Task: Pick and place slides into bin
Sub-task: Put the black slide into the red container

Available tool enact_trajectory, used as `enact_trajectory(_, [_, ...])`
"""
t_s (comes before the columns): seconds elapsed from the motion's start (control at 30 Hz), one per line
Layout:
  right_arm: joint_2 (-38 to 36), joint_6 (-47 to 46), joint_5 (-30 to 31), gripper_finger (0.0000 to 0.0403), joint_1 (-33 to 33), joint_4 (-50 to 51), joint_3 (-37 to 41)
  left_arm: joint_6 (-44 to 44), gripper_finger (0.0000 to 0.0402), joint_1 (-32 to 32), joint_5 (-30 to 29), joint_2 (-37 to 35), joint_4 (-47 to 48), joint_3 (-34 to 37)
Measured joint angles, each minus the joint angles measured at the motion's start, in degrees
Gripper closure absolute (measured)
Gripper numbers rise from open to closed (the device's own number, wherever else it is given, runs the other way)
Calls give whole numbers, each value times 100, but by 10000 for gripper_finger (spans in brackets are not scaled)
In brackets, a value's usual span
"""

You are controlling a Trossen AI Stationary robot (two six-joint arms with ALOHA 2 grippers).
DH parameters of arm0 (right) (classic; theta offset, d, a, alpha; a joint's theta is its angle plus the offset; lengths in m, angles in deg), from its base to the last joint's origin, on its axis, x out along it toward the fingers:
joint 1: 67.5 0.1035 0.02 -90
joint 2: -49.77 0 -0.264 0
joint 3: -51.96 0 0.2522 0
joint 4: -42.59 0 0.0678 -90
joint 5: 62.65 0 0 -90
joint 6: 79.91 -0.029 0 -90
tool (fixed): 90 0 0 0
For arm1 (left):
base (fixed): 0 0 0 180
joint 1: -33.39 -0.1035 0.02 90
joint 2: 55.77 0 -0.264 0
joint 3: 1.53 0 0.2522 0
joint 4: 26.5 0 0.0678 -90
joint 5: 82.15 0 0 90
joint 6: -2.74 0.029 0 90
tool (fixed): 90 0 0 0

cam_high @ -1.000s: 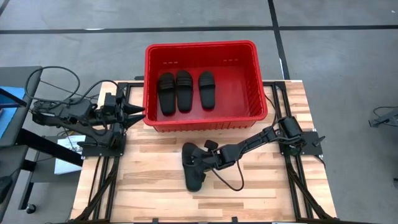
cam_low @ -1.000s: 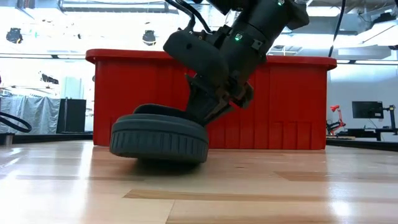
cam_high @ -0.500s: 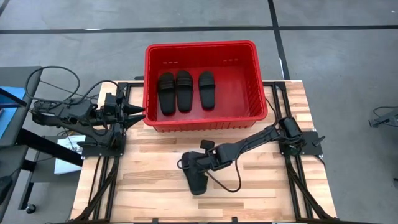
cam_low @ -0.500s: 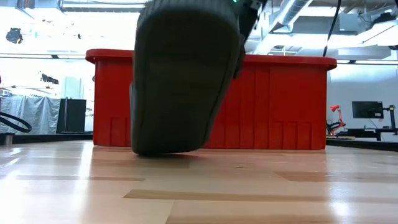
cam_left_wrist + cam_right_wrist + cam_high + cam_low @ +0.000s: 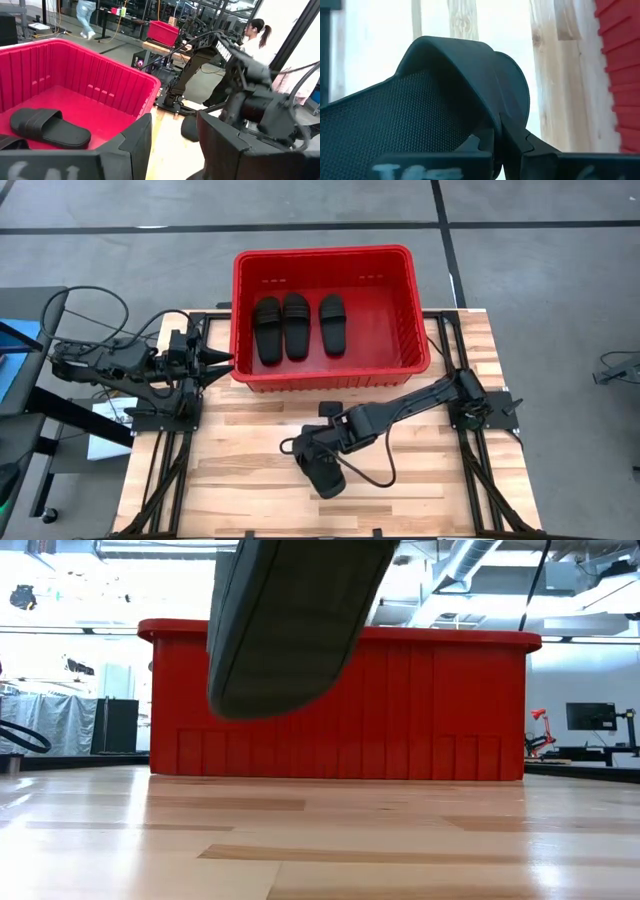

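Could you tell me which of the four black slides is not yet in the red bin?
It is the slide held by the right gripper, lifted clear of the wooden table in front of the bin. The other three lie side by side on the bin's floor.

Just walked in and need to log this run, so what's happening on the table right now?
The right gripper is shut on the fourth slide, holding it clear of the wooden table in front of the red bin; the low view shows its sole in the air. Three slides already lie side by side in the bin. The left gripper waits open at the bin's left wall. A person stands in the room behind.
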State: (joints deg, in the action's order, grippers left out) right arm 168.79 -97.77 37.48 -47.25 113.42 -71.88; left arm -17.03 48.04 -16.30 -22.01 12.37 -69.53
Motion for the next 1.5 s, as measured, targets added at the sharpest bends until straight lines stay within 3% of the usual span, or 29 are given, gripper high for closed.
enact_trajectory(0.23, [-9,193,9,403,0,1051,-1150,0,255,-2,2,0,0,0])
enact_trajectory(0.5, [-16,524,29,403,-13,1374,-2501,-59,255,0,247,0,193,0])
enact_trajectory(0.67, [-422,676,298,403,-160,1044,-2416,-249,255,0,502,-2,313,0])
enact_trajectory(1.0, [-1076,1156,1730,402,-886,1477,-2433,-124,255,0,696,-4,291,0])
enact_trajectory(1.27, [-1266,2202,1848,402,-2103,1471,-2436,626,255,0,578,-7,192,0])
enact_trajectory(1.5, [-1215,3019,1459,403,-3340,1421,-2347,2034,255,0,-181,-4,-35,0])
